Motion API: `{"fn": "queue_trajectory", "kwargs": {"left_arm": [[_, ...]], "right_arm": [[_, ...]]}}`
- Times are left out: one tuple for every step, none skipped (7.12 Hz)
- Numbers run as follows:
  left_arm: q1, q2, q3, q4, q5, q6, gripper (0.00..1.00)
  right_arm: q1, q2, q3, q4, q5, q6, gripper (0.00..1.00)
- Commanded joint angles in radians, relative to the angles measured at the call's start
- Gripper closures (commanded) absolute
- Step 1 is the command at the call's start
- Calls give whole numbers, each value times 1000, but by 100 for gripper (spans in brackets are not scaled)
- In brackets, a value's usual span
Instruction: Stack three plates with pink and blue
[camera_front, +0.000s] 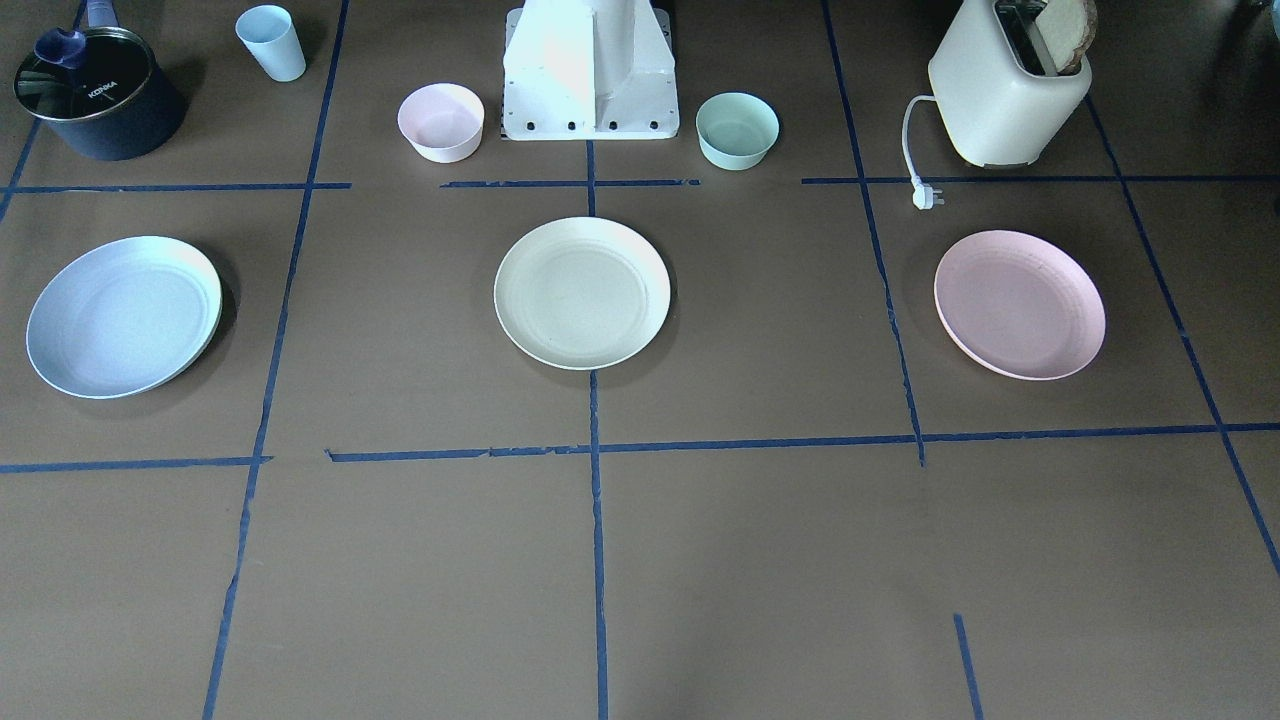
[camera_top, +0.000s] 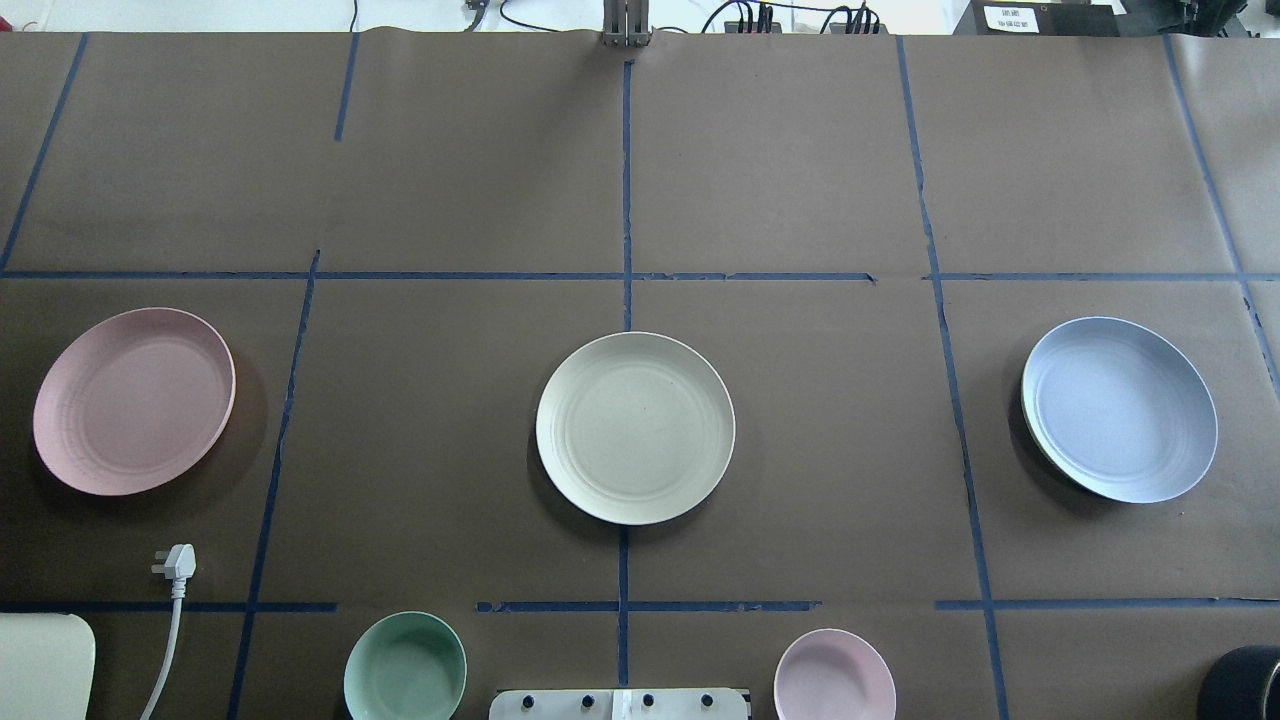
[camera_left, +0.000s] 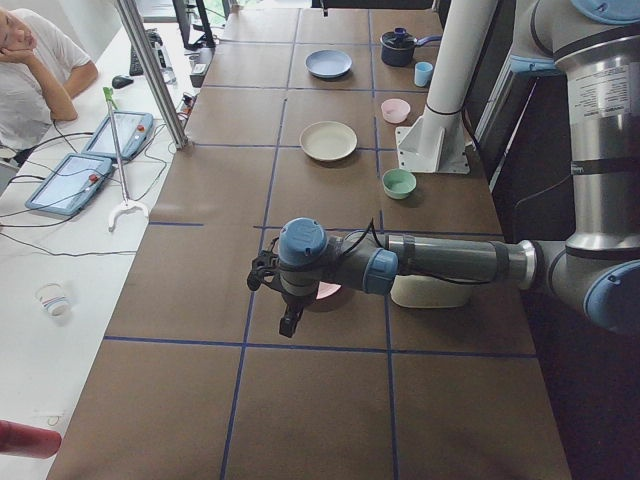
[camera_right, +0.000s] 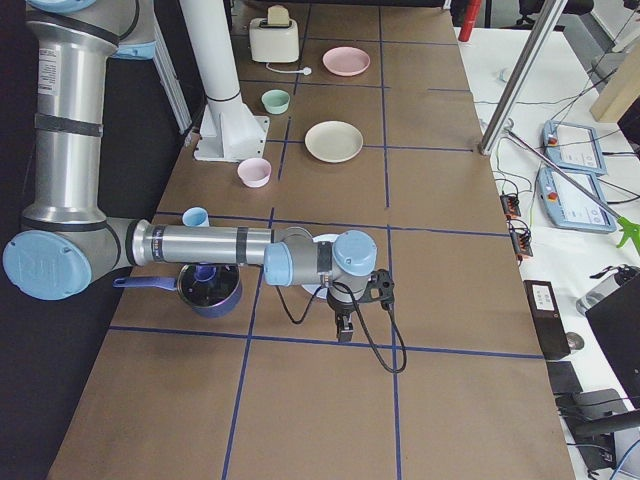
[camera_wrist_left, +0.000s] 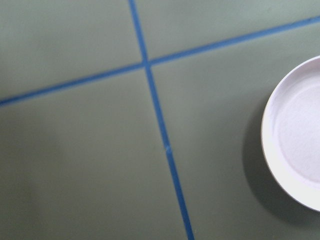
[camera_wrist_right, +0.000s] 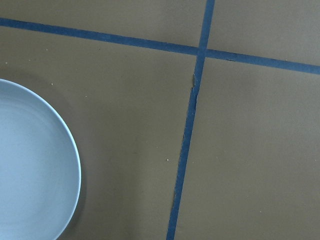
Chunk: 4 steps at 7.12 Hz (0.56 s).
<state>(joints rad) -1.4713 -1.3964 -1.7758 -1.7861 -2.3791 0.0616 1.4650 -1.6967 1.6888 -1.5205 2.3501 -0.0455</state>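
Observation:
Three plates lie apart in a row on the brown table. The cream plate (camera_top: 635, 428) is in the middle, the pale pink plate (camera_top: 134, 400) on the robot's left, and the pale blue plate (camera_top: 1119, 408) on its right. My left gripper (camera_left: 290, 320) shows only in the exterior left view, hanging beside the pink plate (camera_left: 326, 291). My right gripper (camera_right: 343, 325) shows mainly in the exterior right view, by the blue plate (camera_right: 312, 282). I cannot tell whether either is open or shut. The left wrist view shows the pink plate's rim (camera_wrist_left: 295, 145); the right wrist view shows the blue plate's rim (camera_wrist_right: 35, 165).
Near the robot base (camera_front: 590, 80) stand a small pink bowl (camera_front: 441, 122) and a mint-green bowl (camera_front: 737, 130). A toaster (camera_front: 1005, 95) with its plug (camera_front: 928, 197) is behind the pink plate. A blue cup (camera_front: 271, 42) and a dark pot (camera_front: 98, 92) are behind the blue plate.

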Motion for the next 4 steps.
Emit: {"fn": "queue_trajectory", "kwargs": {"left_arm": [[176, -3, 72, -239, 4, -333, 0], [259, -9, 164, -457, 8, -531, 0], [310, -35, 229, -587, 52, -703, 0], [388, -44, 263, -640, 155, -774, 0]], "right_arm": [[0, 0, -1, -1, 0, -1, 0], [0, 0, -3, -1, 0, -1, 0], [0, 0, -3, -1, 0, -1, 0], [0, 0, -4, -1, 0, -1, 0]]}}
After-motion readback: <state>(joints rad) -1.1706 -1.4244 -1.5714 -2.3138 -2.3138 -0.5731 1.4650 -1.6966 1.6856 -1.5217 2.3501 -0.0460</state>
